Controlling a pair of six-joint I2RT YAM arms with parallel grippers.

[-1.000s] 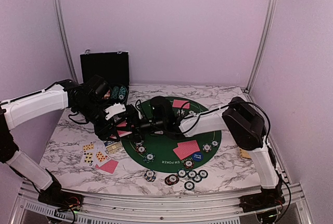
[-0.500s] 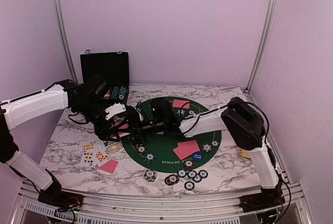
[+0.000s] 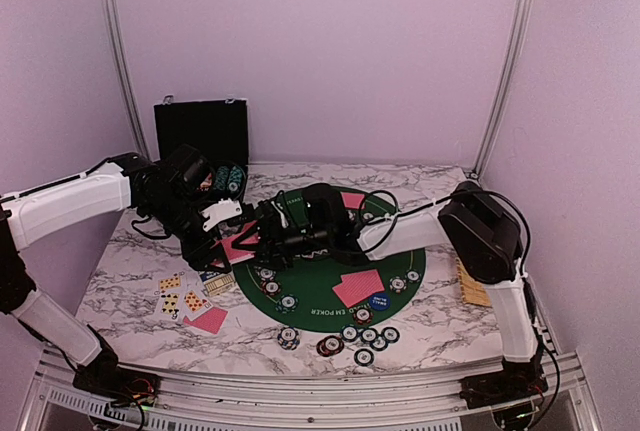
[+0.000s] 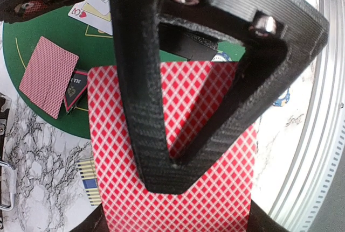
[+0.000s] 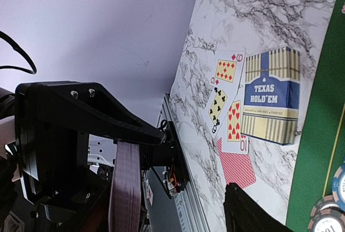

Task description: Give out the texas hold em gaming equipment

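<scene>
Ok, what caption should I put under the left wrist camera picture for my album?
The left gripper pinches a deck of red-backed cards, with the green poker mat behind it.

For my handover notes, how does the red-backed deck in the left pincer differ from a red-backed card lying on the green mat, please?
The held red-backed deck is clamped in the left pincer; the flat red-backed card is free. The held deck is aloft; the flat card lies on the green felt mat. Both show backs.

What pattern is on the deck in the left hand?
The deck is red with a white diamond lattice; clearest in the left wrist view.
</scene>
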